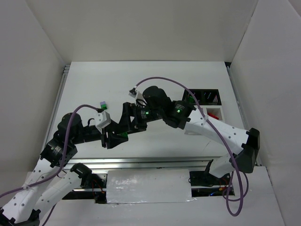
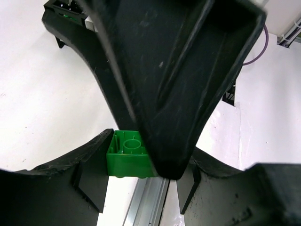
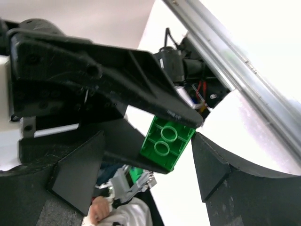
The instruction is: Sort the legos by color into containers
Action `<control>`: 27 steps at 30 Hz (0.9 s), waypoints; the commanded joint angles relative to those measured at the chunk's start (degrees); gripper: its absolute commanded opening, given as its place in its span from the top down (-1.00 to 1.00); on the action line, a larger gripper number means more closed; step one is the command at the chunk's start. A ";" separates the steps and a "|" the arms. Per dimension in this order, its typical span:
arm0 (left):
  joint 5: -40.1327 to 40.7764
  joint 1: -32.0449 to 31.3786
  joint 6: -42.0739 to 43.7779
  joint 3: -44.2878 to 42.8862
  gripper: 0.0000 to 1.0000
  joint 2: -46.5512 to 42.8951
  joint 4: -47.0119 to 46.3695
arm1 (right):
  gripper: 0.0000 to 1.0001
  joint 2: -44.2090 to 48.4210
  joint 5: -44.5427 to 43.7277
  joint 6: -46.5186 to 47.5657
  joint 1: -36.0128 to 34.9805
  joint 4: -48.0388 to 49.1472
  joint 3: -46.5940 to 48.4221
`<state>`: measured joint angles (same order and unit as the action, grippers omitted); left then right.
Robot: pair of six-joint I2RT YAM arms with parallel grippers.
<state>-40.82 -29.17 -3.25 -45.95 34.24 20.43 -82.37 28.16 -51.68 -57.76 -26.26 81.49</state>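
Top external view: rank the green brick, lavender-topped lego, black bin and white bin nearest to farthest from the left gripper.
1. green brick, held in the left gripper.
2. lavender-topped lego, farther back, slightly left.
3. black bin and white bin, far right: too close to call.

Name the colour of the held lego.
The lego is green, clearest in the right wrist view.

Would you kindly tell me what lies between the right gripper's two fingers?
A green lego, pinched by the left gripper, sits between them; the right wrist view shows it.
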 commanded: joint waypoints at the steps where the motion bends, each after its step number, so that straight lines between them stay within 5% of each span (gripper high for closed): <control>1: -0.94 -0.27 0.26 0.51 0.85 -0.31 -5.04 | -0.62 -2.27 -2.15 1.85 -1.13 0.69 3.76; 10: 3.46 -0.36 5.07 -3.69 0.86 4.07 -1.19 | -0.56 -3.77 -7.07 6.94 -2.10 -6.34 3.24; 13: 3.55 -0.89 6.94 -6.16 0.86 6.36 0.67 | -0.09 -2.37 -5.32 7.12 -2.01 -4.42 1.31; 14: 3.47 -1.06 6.94 -6.08 0.85 6.98 0.41 | 0.37 -2.01 -4.88 6.95 -2.01 -3.46 0.78; 16: 3.46 -1.15 6.67 -5.38 0.84 7.33 0.05 | 0.89 -1.31 -4.35 6.77 -1.92 -2.39 0.25; 19: 6.18 -1.77 6.67 -5.11 0.76 7.60 0.40 | 1.00 -0.43 -1.81 5.98 -2.01 -0.99 -0.63; 21: 8.55 -2.03 6.15 -5.02 0.47 7.33 0.14 | 1.00 0.19 -0.22 5.71 -1.92 -0.11 -1.16; 25: 12.51 -2.03 4.83 -4.58 0.26 6.98 -0.74 | 1.00 1.86 0.23 4.14 -1.40 2.62 -3.18; 27: 14.70 -2.03 3.77 -4.50 -0.05 6.98 -1.09 | 1.00 2.21 -0.30 4.22 -0.61 3.06 -3.80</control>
<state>-34.85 -32.10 1.10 -49.56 41.08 22.63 -84.60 21.87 -48.31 -57.89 -25.45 78.48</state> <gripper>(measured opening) 0.622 0.478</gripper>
